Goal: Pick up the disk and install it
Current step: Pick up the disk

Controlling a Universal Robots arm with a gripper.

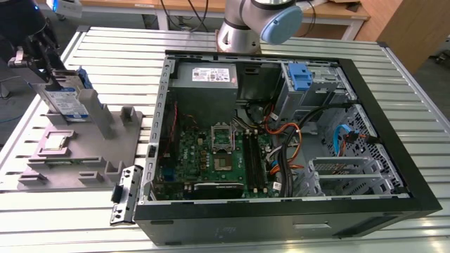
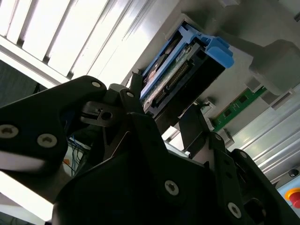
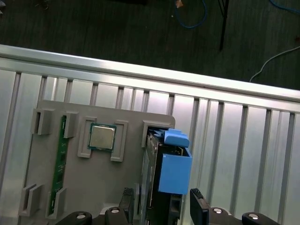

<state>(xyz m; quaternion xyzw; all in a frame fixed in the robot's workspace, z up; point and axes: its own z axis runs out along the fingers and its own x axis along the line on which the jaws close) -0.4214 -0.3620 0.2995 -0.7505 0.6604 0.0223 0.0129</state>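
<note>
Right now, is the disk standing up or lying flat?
Standing up. In the exterior view the disk rests on its edge in a slot of the grey tray.

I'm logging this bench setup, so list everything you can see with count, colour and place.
disk: one, silver-grey, blue frame, upright in the tray
tray: one, grey, table's side at exterior view's left
processor chip: one, silver, tray pocket
memory stick: one, green, tray slot
computer case: one, black, open, mid-table
motherboard: one, green, case floor
power supply: one, grey, inside case
latch: one, blue, inside case
table: one, silver slats
arm: one, grey with blue cap, beyond the case
gripper: one, black, at the disk's top
</note>
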